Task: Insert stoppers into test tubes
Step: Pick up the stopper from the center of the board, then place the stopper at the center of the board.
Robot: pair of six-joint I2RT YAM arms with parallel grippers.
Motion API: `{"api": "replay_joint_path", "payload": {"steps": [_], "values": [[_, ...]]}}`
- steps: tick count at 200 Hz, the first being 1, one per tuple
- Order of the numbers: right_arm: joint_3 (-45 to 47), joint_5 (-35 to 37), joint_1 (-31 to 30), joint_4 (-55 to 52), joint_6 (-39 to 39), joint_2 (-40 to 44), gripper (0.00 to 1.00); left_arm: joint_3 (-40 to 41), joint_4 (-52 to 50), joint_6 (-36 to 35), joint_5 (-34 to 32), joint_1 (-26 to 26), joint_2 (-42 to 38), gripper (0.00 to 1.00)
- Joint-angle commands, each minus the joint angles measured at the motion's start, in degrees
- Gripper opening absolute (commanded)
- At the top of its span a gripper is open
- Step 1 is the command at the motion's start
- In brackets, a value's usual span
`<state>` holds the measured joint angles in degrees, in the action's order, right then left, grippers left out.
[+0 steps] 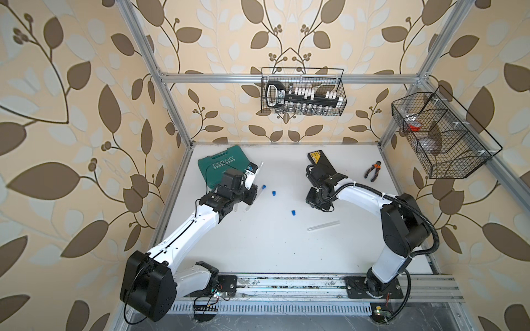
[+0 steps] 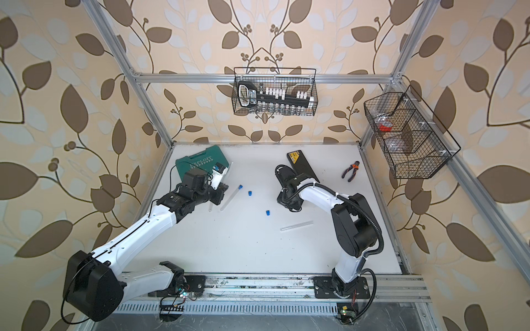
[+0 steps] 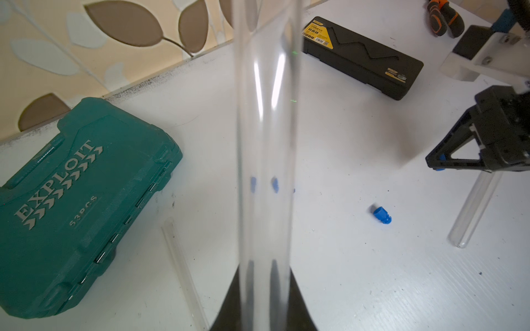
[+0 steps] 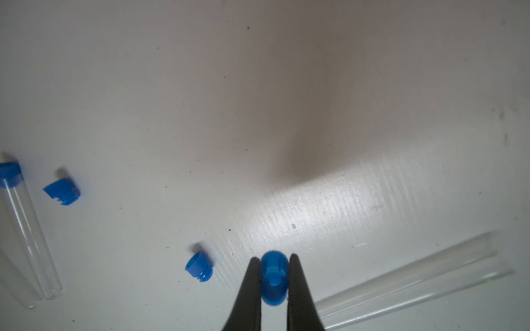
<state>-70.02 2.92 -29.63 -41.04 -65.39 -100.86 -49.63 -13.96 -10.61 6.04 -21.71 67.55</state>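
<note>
Right pincer [image 4: 274,265] is clamped on a blue stopper [image 4: 274,283], one black finger [image 4: 248,289] each side, with the stopper right at the tips. A loose stopper [image 4: 199,266] lies on the counter [image 4: 329,200] just beside the pincer. An open tube [image 4: 407,282] lies just beside the pincer on the opposite side. The second loose stopper [image 4: 61,191] is well apart, near a capped tube [image 4: 27,229] with a blue plug in its mouth. Left pincer [image 3: 265,292] is closed on a clear tube [image 3: 265,143]; in both top views the tube sticks up, tilted, beside the green case [image 1: 213,169]. Hidden/unclear: in both top views the right pincer tips and the blue stopper are under that arm's own wrist. In the left wrist view the far end of the clear tube is cut off by the frame. Blue smears show through its wall; can't tell which stopper. The fourth tube [image 2: 210,207] is mostly under the left arm, only one end shows. Can't tell if the blue stopper touches the counter.
</note>
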Motion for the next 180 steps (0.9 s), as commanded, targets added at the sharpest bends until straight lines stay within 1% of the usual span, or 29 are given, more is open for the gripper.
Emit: {"api": "replay_joint_path", "payload": {"steps": [1,42,79,112,142,180], "values": [[-1.5,1.6,-0.8,-2.9,-17.8,-2.1,0.10,-0.7,0.5,-1.5,-1.8,-0.2,-1.6,0.00],[-1.5,1.5,-1.0,-4.6,-27.4,-5.0,0.12,-0.8,0.1,-2.0,-2.7,-0.6,-1.9,0.00],[-0.4,0.0,-1.4,-1.2,-32.8,-7.0,0.14,-0.8,-0.1,-2.3,-3.7,-1.2,-2.0,0.00],[-2.5,0.8,-1.7,-4.2,-33.7,-9.3,0.16,-1.0,-0.1,-2.4,-4.4,-1.8,-1.8,0.00],[-1.5,0.1,-2.0,-4.2,-34.9,-9.7,0.19,-1.1,-0.2,-2.4,-5.0,-1.9,-1.8,0.00],[-0.4,-0.5,-2.0,-3.1,-35.0,-9.3,0.30,-1.1,0.0,-2.3,-4.9,-2.0,-1.6,0.00]]}}
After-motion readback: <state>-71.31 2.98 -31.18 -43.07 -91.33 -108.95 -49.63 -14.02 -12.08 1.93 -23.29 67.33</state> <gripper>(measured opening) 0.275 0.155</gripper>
